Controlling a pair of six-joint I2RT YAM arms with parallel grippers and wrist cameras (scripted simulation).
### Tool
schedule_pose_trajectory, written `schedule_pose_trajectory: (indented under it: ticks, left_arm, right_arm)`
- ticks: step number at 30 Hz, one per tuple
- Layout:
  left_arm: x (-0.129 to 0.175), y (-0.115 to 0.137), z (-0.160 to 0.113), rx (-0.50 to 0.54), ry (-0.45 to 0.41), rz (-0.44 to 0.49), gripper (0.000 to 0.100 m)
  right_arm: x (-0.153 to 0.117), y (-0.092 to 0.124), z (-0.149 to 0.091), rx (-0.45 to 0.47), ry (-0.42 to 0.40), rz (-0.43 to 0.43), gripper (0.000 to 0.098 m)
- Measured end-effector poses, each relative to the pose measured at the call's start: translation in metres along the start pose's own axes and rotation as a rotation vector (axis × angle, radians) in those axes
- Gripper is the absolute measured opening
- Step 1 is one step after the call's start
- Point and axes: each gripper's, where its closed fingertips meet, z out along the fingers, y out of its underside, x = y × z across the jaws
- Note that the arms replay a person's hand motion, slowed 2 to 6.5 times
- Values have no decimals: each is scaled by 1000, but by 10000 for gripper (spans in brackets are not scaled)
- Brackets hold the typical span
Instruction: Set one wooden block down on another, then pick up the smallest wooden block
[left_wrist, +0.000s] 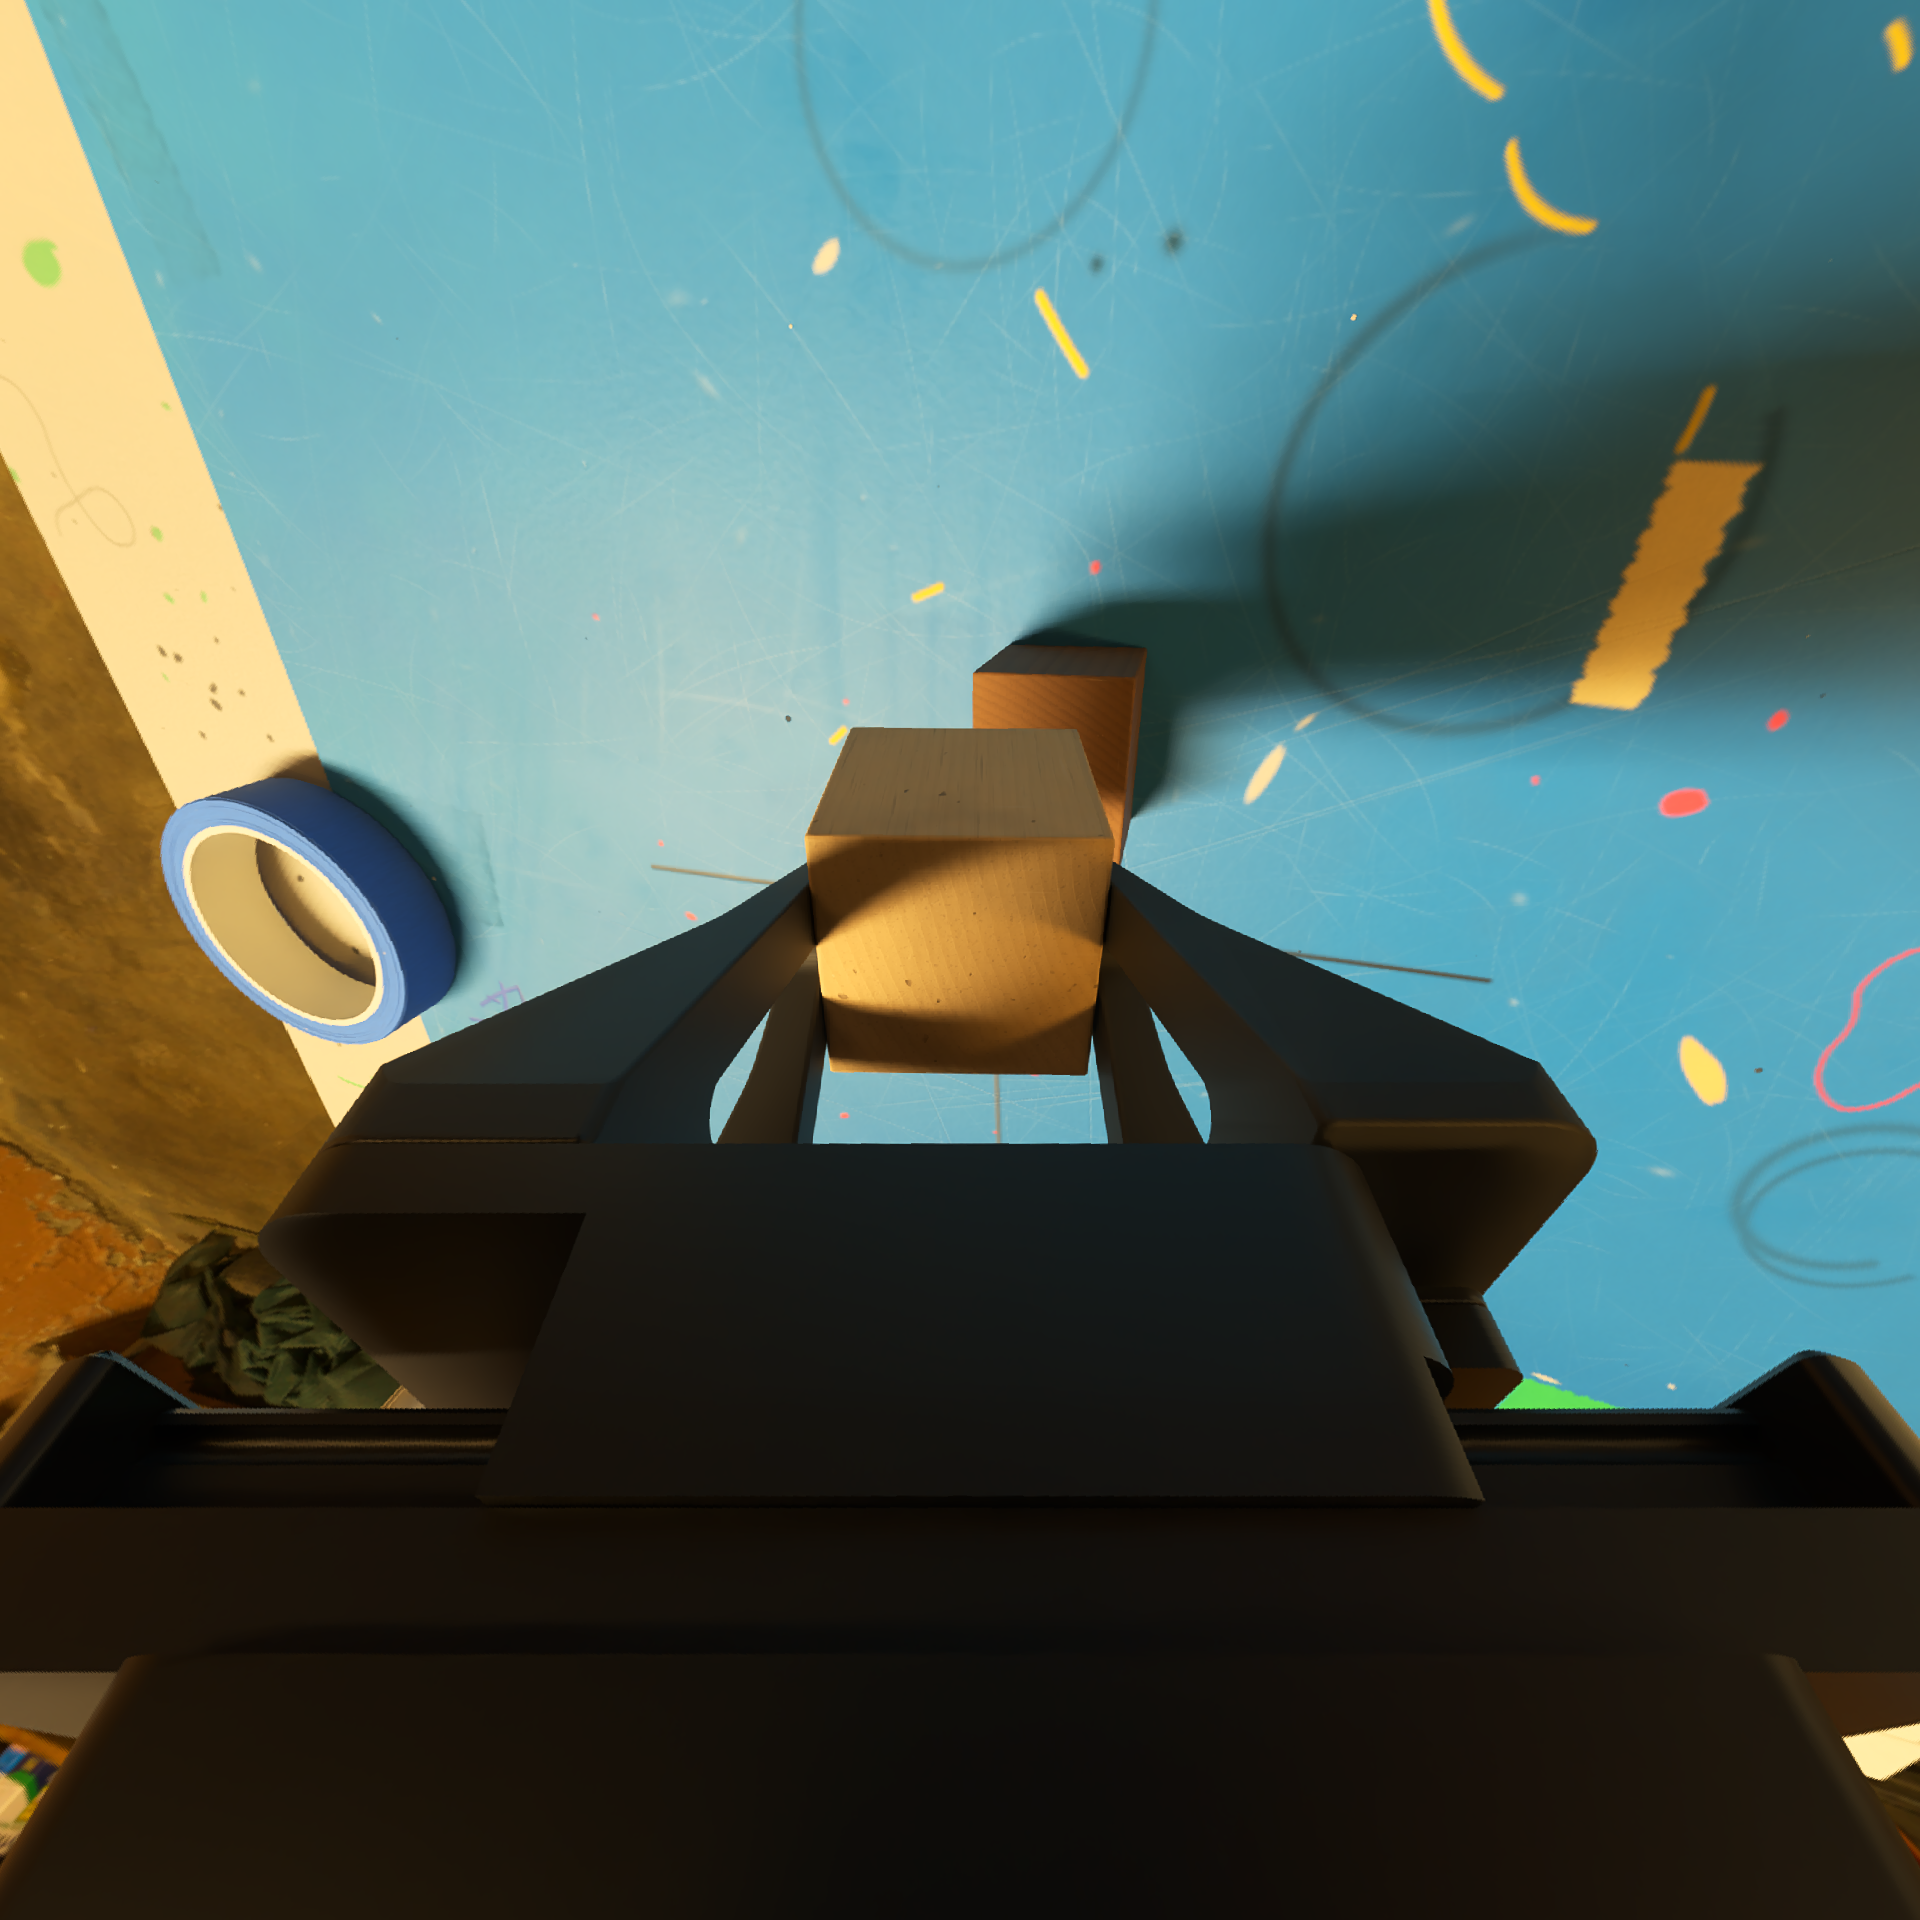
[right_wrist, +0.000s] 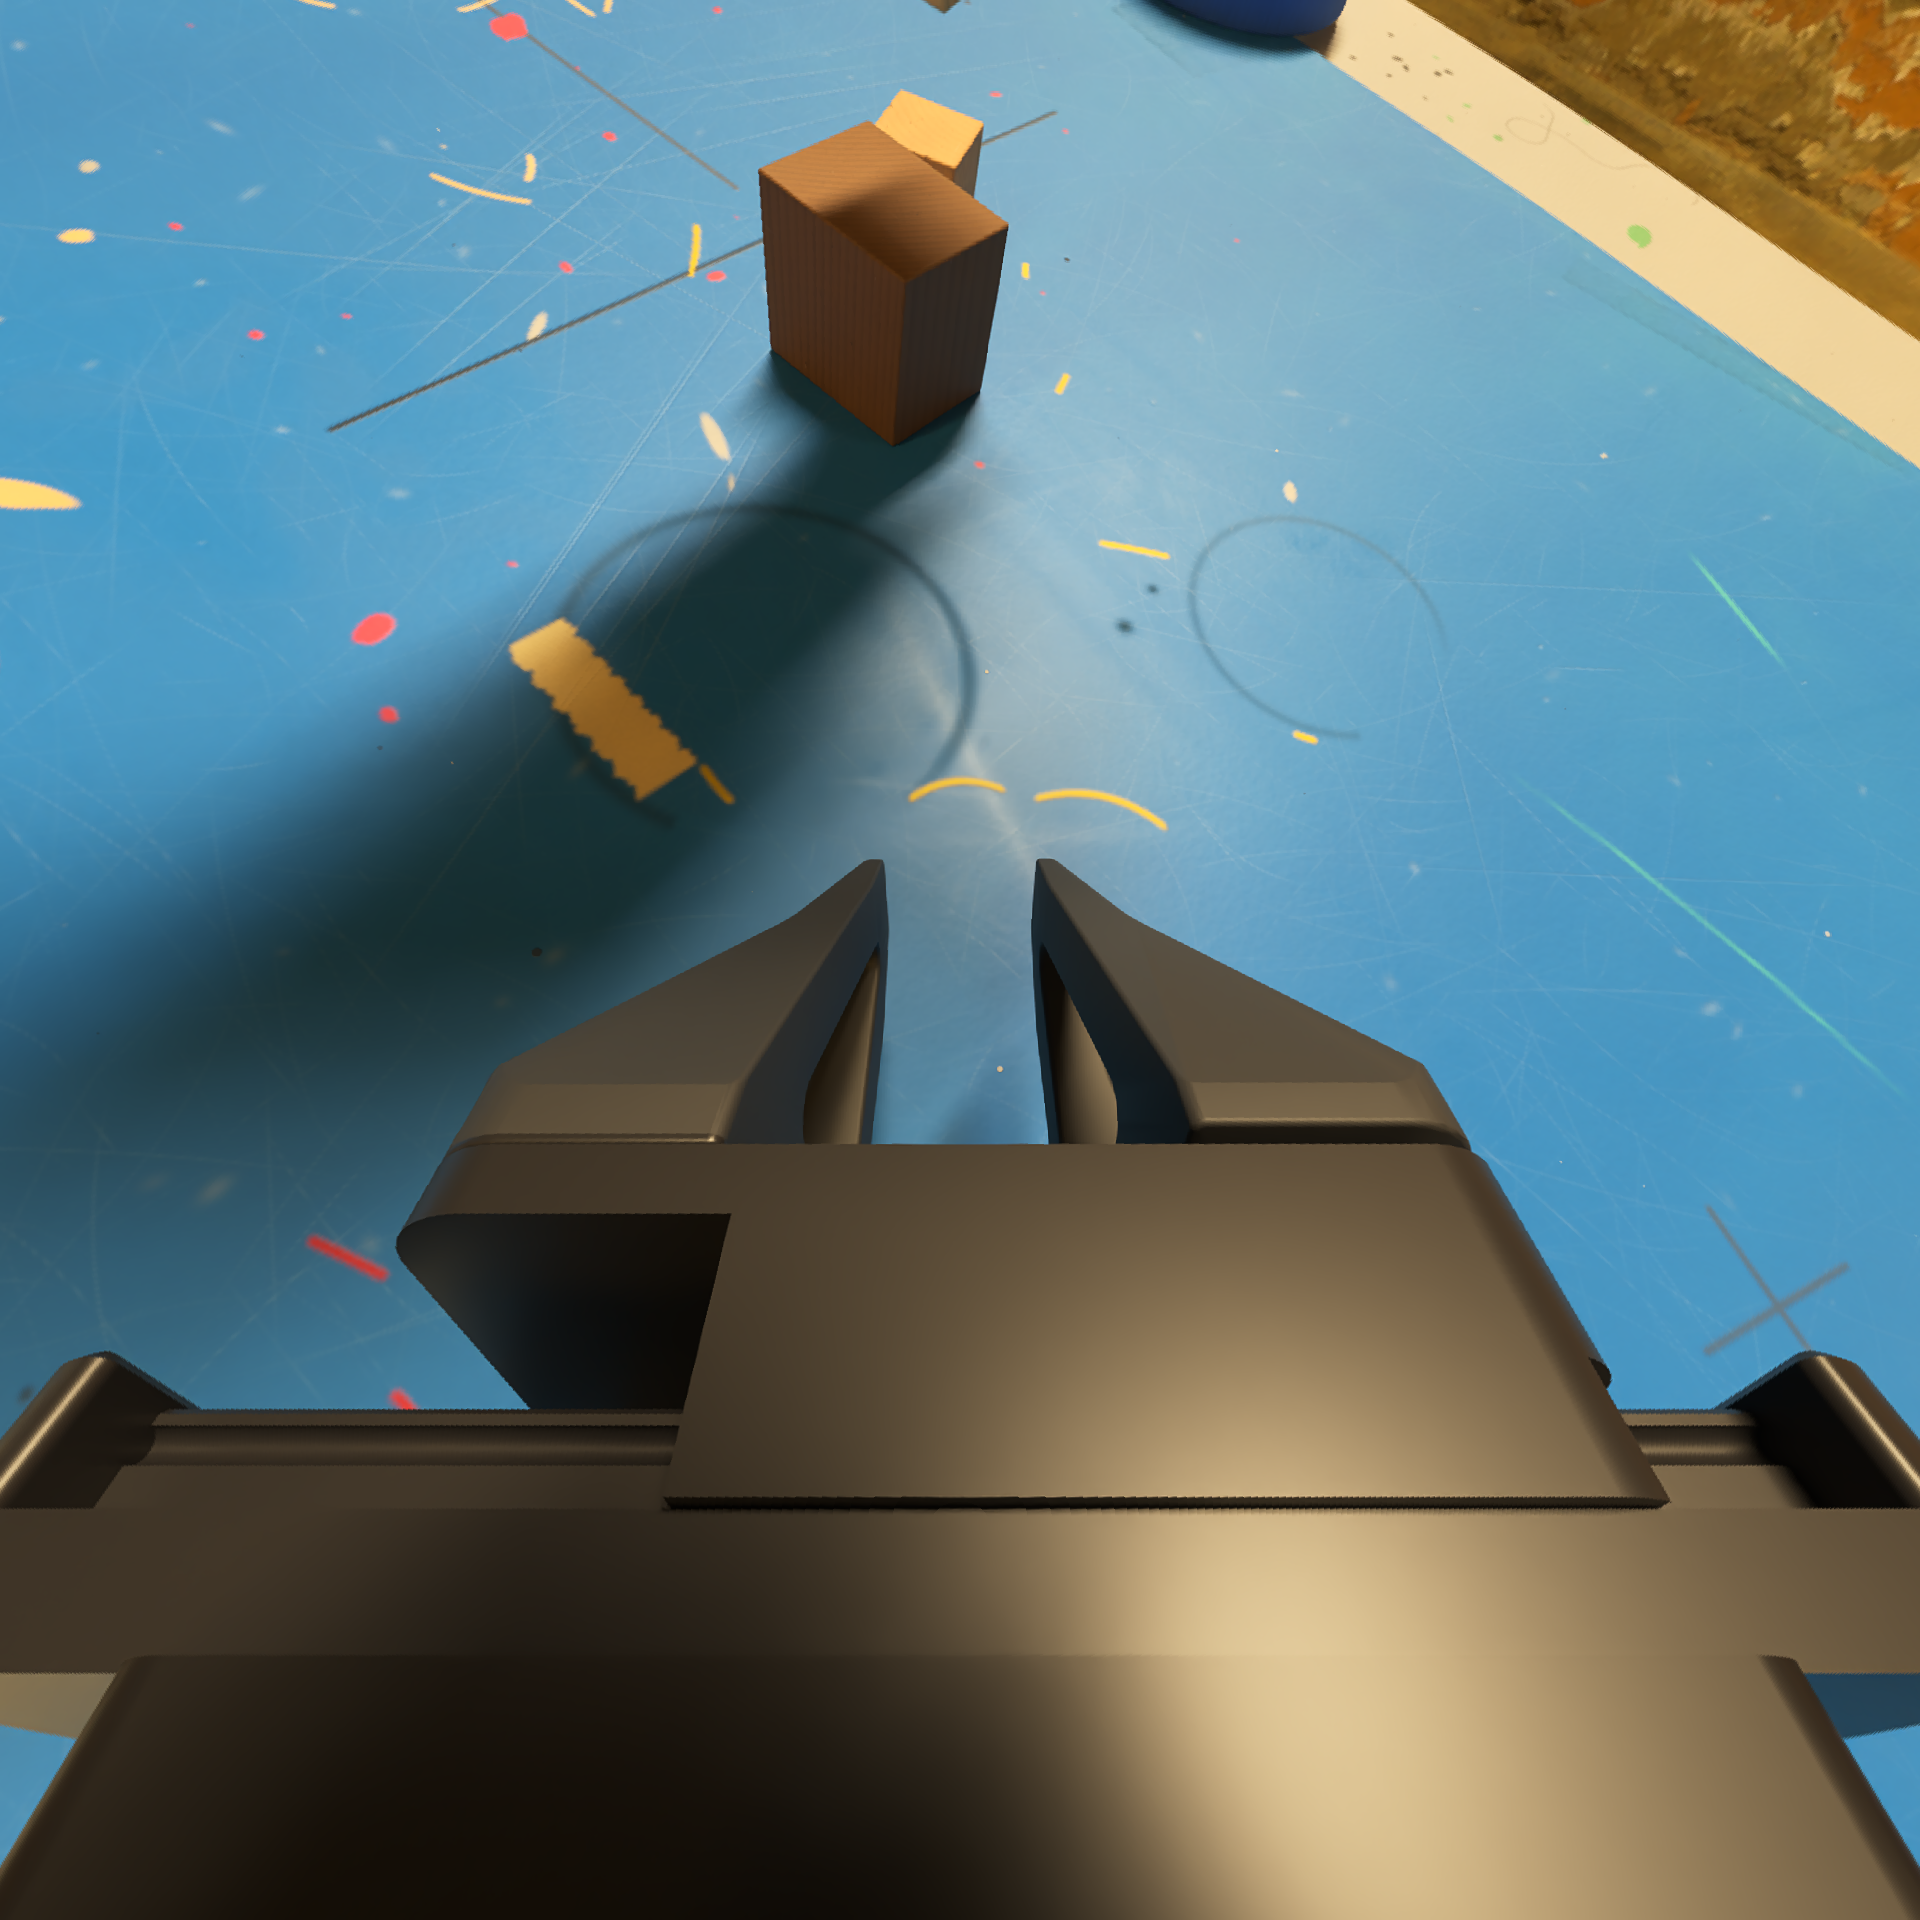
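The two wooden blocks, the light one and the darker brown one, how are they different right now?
The light block is pale and roughly cube-shaped; the dark block is reddish brown and taller. The light block is clamped between the left gripper's fingers, while the dark block stands free and upright on the blue table. The right gripper is empty. Both are plain wood with flat faces.

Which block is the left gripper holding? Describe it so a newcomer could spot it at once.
On the blue tabletop, near its pale edge where the blue tape roll sits, find the left gripper. It is shut on the light wooden cube. The darker brown block just behind it is taller and stands free.
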Motion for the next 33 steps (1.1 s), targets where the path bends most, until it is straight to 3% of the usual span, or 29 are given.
schedule_pose_trajectory:
  ticks: [13,33]
  left_arm:
    - [10,1,30,-46,49,-18,407]
    - [13,3,37,-58,69,-23,407]
  right_arm:
    - [0,0,0,0,1,1,236]
    - [0,0,0,0,0,1,236]
